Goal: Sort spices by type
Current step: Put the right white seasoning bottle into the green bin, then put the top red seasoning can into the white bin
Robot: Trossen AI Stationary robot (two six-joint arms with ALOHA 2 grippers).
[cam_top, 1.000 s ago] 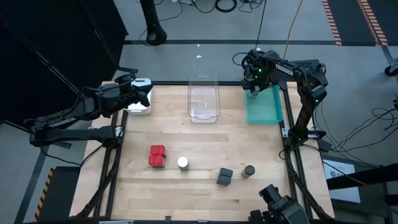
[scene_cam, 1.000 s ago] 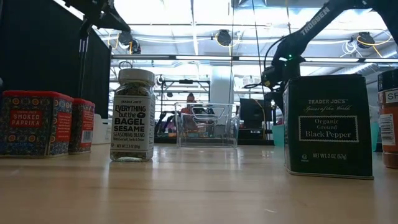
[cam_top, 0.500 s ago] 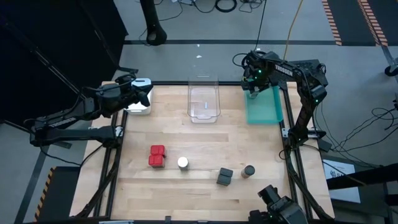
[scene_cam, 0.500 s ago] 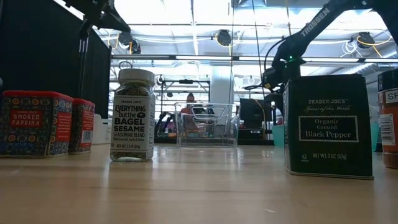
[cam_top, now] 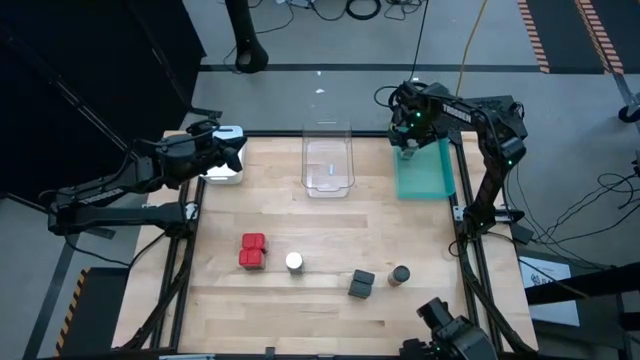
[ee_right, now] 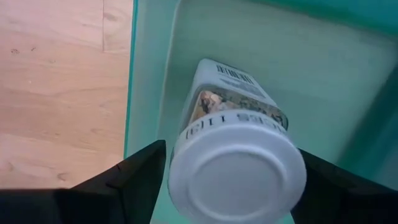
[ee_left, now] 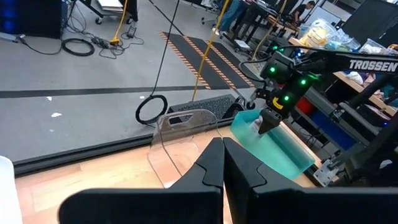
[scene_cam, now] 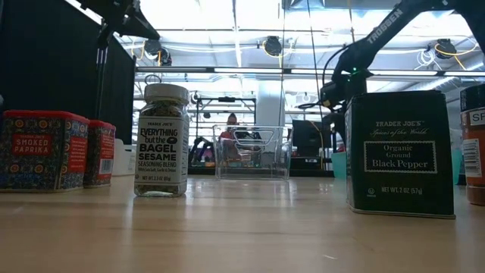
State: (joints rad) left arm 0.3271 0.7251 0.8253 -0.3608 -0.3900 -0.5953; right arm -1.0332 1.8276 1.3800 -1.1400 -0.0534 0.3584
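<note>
My right gripper [ee_right: 231,149] hangs over the far left corner of the teal tray [cam_top: 425,175], open around a clear jar with a white cap [ee_right: 236,174]. My left gripper [ee_left: 222,163] is shut on nothing and waits over the white tray [cam_top: 222,170] at the table's far left. On the near half of the table stand two red tins [cam_top: 252,252], a second white-capped jar [cam_top: 294,262], a dark tin [cam_top: 361,284] and a dark round jar [cam_top: 399,275]. The low view shows the jar [scene_cam: 161,140] and the dark tin [scene_cam: 400,152] upright on their bases. My right gripper has let go of the clear jar, its white cap [ee_right: 180,186] still between the two open fingers, one on each side. The fingers come from above, pointing down into the teal tray [ee_right: 149,93]. The jar is cap up between them; whether its base touches the tray floor, I cannot tell.
A clear tray [cam_top: 328,160] stands at the middle of the far edge, between the white and teal trays. Bare wood lies between the trays and the row of spices. The right arm's base [cam_top: 480,215] stands at the table's right edge.
</note>
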